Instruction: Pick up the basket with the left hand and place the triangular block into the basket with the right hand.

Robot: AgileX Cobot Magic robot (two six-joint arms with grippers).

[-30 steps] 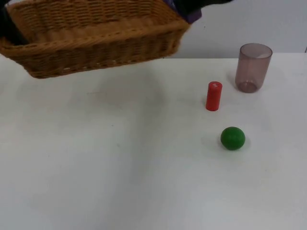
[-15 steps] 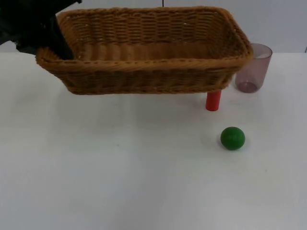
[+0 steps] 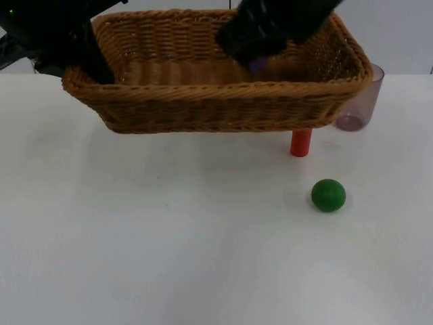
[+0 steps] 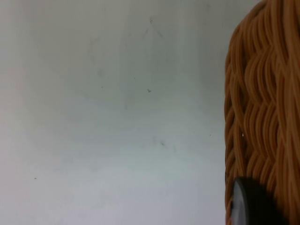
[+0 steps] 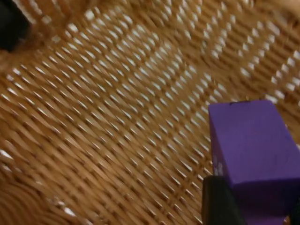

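Observation:
The brown wicker basket (image 3: 223, 101) hangs above the table at the back. My left gripper (image 3: 84, 64) is shut on its left rim, and the woven wall (image 4: 262, 117) stands close in the left wrist view. My right gripper (image 3: 256, 59) reaches down into the basket from above, shut on a purple block (image 3: 258, 64). In the right wrist view the purple block (image 5: 253, 150) sits between the fingers just above the basket's woven floor (image 5: 117, 117).
A red cylinder (image 3: 301, 142) stands partly under the basket's right end. A green ball (image 3: 328, 195) lies in front of it. A translucent pinkish cup (image 3: 358, 112) stands behind the basket's right corner.
The basket has swung from the upper left down and right, and levelled out. My right arm has come in over it with the purple block.

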